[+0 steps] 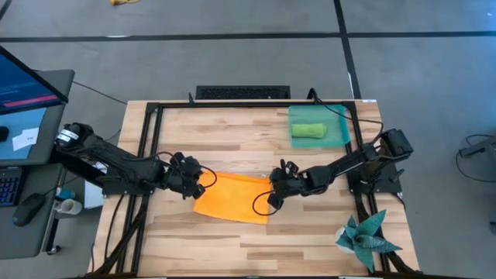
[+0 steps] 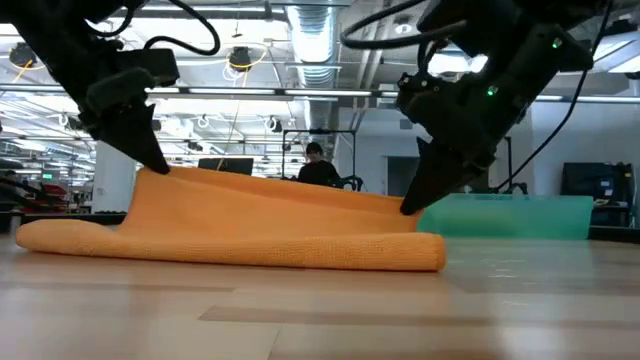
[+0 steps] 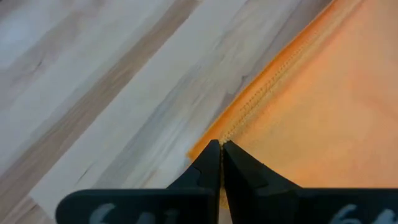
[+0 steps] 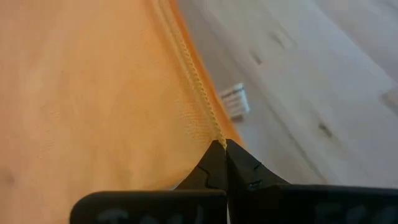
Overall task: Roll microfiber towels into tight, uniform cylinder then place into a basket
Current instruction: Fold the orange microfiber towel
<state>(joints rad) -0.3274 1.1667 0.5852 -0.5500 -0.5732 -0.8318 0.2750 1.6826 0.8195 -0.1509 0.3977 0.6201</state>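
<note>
The orange towel (image 1: 232,198) lies on the table's middle, its near part (image 2: 230,250) on the wood and its far edge (image 2: 280,188) raised. My left gripper (image 1: 204,180) is shut on its far left corner. My right gripper (image 1: 274,187) is shut on its far right corner. The lime green towel (image 1: 308,130) lies rolled up inside the teal basket (image 1: 338,118) at the far right. The basket's wall also shows in the low view (image 2: 515,215). My left gripper (image 3: 221,144) pinches the orange towel's far left corner at the hem (image 3: 235,126) between its two fingertips, slanting down from the table's left. That corner (image 2: 160,172) is lifted off the table. My right gripper (image 4: 224,144) pinches the far right corner at the hem (image 4: 213,129) between its two fingertips, slanting down from the table's right. That corner (image 2: 405,205) is lifted, and the edge between the grippers sags slightly.
A dark teal spiky plant stands at the table's near right corner. A black frame (image 1: 155,108) runs around the tabletop. Bare wood shows near the front edge (image 1: 232,248) and at the far left (image 1: 217,132). A person (image 2: 318,165) sits in the room behind.
</note>
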